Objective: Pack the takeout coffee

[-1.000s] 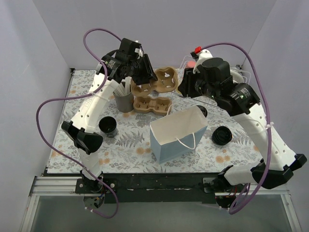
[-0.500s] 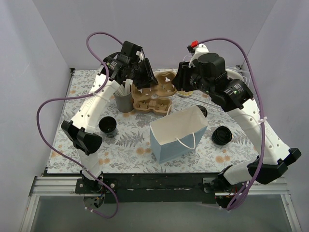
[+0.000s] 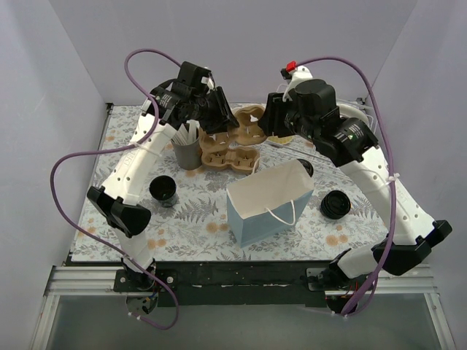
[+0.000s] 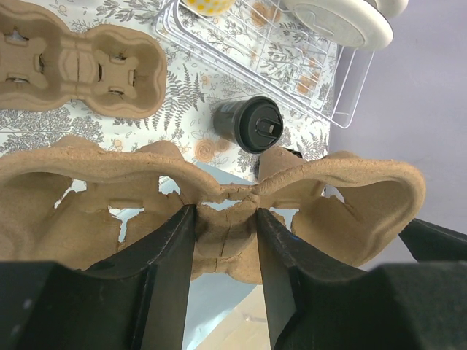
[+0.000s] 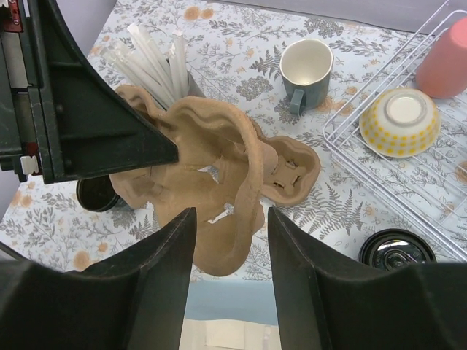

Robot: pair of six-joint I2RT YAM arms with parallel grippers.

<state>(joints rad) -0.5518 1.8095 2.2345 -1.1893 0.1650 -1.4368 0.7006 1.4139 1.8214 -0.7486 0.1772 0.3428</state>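
Observation:
My left gripper (image 3: 222, 118) is shut on the middle web of a brown cardboard cup carrier (image 4: 219, 182) and holds it in the air above the table; the carrier also shows in the top view (image 3: 244, 124). My right gripper (image 5: 231, 216) is open, its jaws on either side of the carrier's (image 5: 211, 175) near end without touching. A second carrier (image 3: 230, 157) lies on the table below. Three black takeout cups show: one at the left (image 3: 163, 188), one at the right (image 3: 336, 204), one (image 3: 306, 168) partly hidden behind the bag.
A light blue paper bag (image 3: 270, 200) stands open at the front middle. A grey cup of white straws (image 3: 187, 149) stands beside the carriers. A grey-green mug (image 5: 306, 69) is at the back. A wire rack (image 4: 292, 65) holds a yellow bowl (image 5: 401, 120) and a pink cup (image 5: 445, 58).
My right gripper has moved left up to the end of the held carrier. My left gripper has shifted slightly with the carrier still in it.

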